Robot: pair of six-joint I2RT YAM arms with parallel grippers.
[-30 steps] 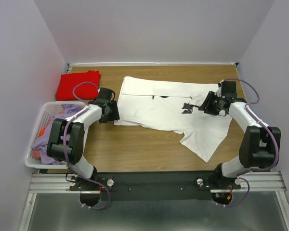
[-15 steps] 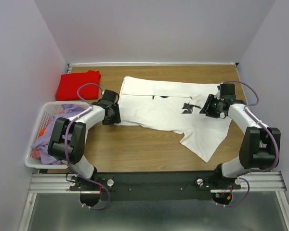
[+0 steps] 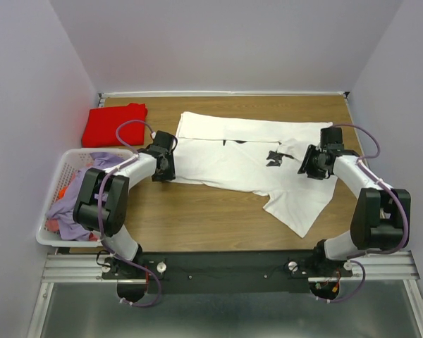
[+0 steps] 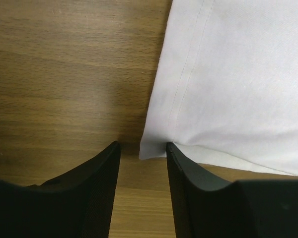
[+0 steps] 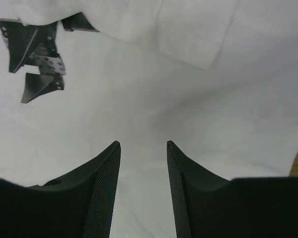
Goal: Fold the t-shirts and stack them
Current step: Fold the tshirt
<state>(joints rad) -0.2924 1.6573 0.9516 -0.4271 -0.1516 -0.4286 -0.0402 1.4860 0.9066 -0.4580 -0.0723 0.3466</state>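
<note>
about halfway, i judge: red t-shirt (image 3: 113, 124) folded at the bench's (image 3: 211, 218) far left corner, white t-shirt (image 3: 233, 158) spread mid-bench partly folded, left end effector (image 4: 142, 146) apart astride its corner, right end effector (image 5: 142, 144) apart above it.

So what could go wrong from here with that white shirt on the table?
The left tool has only the very corner of the white shirt between its jaws, so the cloth might slip out on closing. The right tool sits over flat cloth, not an edge, so it may bunch the cloth or pinch several layers.
</note>
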